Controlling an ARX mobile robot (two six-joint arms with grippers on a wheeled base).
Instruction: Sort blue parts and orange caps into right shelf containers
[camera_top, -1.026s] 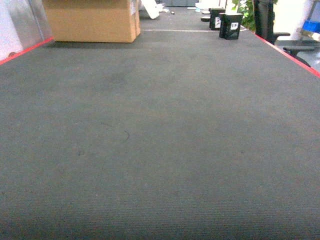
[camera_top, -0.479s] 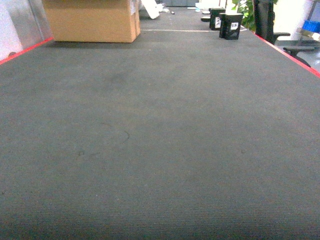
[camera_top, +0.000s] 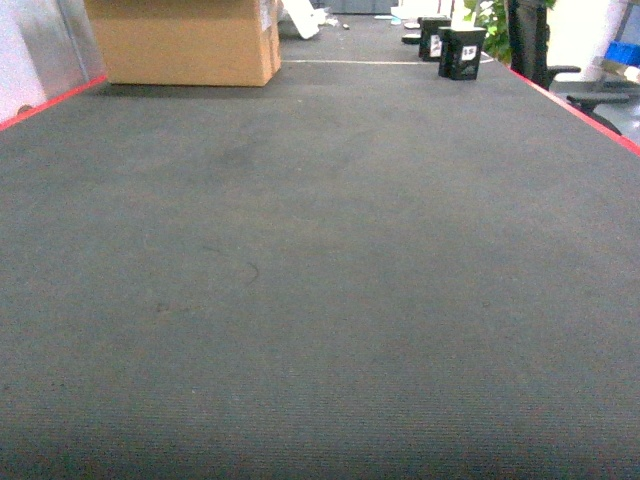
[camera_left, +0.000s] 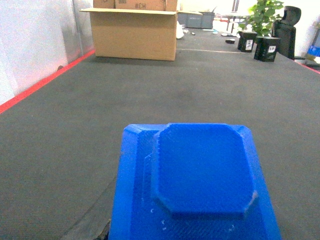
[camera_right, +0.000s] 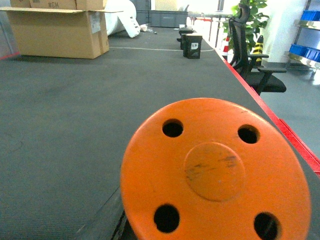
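Observation:
A blue part (camera_left: 200, 175), a flat plate with a raised eight-sided block, fills the lower half of the left wrist view. It hangs above the dark carpet, and the left gripper's fingers are hidden under it. An orange cap (camera_right: 215, 175), a round disc with four holes and a scuffed centre boss, fills the lower right wrist view the same way and hides the right gripper's fingers. Neither gripper nor either arm shows in the head view. The right shelf containers are in view.
Dark grey carpet (camera_top: 320, 260) stretches ahead, edged by red lines (camera_top: 590, 105) on both sides. A cardboard box (camera_top: 185, 40) stands far left. Two black planters (camera_top: 460, 50) and an office chair (camera_right: 255, 60) stand far right. A metal rack with blue bins (camera_right: 305, 50) stands beyond.

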